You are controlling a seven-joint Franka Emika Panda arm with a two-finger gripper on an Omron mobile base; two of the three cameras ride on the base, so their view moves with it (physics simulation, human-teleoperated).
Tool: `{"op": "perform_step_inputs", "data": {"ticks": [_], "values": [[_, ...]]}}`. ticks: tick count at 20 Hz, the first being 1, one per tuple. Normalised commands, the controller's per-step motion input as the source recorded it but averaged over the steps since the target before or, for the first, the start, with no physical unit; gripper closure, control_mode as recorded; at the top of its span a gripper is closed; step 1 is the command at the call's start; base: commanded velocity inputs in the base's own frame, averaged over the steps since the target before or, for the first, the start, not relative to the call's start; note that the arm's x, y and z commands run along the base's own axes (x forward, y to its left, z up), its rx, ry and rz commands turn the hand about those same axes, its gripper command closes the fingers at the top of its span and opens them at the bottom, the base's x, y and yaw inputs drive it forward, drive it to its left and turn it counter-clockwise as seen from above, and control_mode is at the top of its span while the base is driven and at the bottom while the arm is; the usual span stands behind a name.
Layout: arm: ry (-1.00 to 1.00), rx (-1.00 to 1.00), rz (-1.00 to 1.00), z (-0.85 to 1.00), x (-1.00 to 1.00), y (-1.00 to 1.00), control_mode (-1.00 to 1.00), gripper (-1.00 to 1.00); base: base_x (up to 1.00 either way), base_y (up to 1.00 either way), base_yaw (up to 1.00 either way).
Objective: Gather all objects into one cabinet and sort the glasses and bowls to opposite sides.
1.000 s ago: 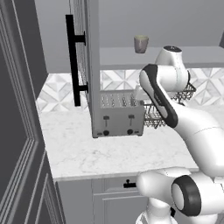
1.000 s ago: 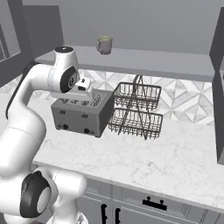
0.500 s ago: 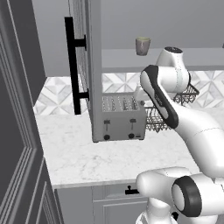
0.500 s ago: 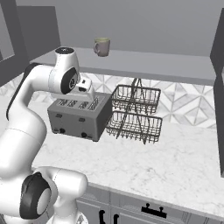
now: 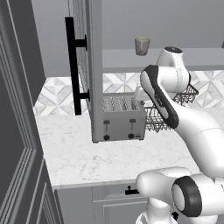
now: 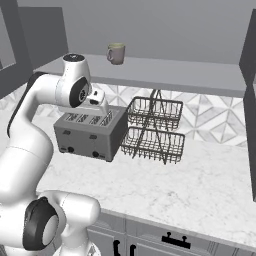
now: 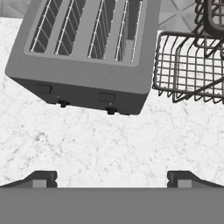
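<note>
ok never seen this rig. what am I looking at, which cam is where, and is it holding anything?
It is a rendered kitchen with one white robot arm on a driving base. Two pictures come from cameras on that base, behind the arm to its left and right. The third looks along the gripper, whose two dark tips stand wide apart with nothing between them, so it is open and empty. On the marble counter sit a silver toaster and beside it a two-tier wire rack. Above, a mug stands on the shelf of the open wall cabinet. The gripper hangs over the counter in front of the toaster.
</note>
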Motion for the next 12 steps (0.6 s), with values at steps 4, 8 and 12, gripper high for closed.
{"op": "perform_step_inputs", "data": {"ticks": [4,8,12], "values": [[0.00,0.00,0.00,0.00,0.00,0.00,1.00,-1.00,0.00,0.00,0.00],[0.00,0.00,0.00,0.00,0.00,0.01,-1.00,-1.00,0.01,0.00,0.00],[-0.12,-0.03,0.00,0.24,0.00,0.11,-1.00,-1.00,0.00,0.00,0.00]]}}
